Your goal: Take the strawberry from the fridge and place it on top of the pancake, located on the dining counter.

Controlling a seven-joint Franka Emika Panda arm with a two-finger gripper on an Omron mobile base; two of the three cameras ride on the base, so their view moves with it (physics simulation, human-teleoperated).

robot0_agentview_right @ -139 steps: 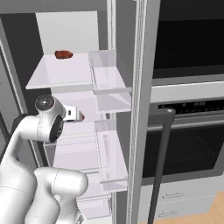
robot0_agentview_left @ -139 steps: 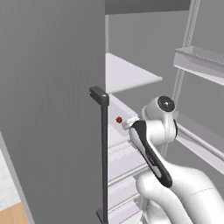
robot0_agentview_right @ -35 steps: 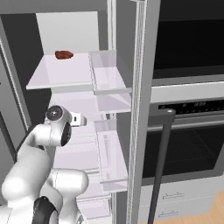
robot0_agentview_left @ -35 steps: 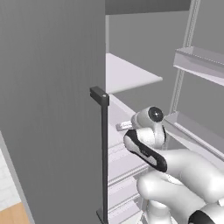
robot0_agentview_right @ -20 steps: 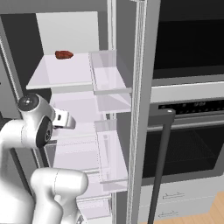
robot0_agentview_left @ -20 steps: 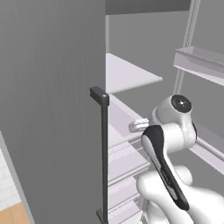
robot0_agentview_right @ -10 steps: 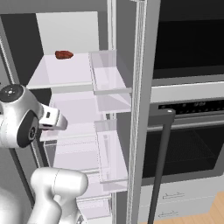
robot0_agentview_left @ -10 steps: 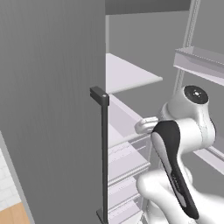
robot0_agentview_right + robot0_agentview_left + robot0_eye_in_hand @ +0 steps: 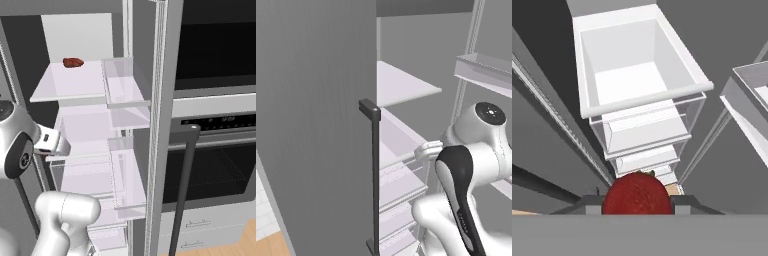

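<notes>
The strawberry [image 9: 638, 194], a small red berry, sits between my dark fingertips at the bottom of the hand view, and my gripper [image 9: 638, 203] is shut on it. The hand [image 9: 428, 149] hovers just in front of the open fridge [image 9: 316, 100], level with its middle shelves [image 9: 82, 135]. Beyond the berry the hand view looks down onto white fridge drawers [image 9: 637, 75]. The pancake and the dining counter are out of view.
The left fridge door with its dark bar handle [image 9: 375, 175] stands open close to my arm. The right door's edge [image 9: 160, 125] and door bins [image 9: 125, 90] stand open on the other side. A dark red item [image 9: 73, 62] lies on the top shelf. A black wall oven [image 9: 215, 100] is to the right.
My arm has swung back from the shelves, drawing the hand a little way out of the fridge with the strawberry still held.
</notes>
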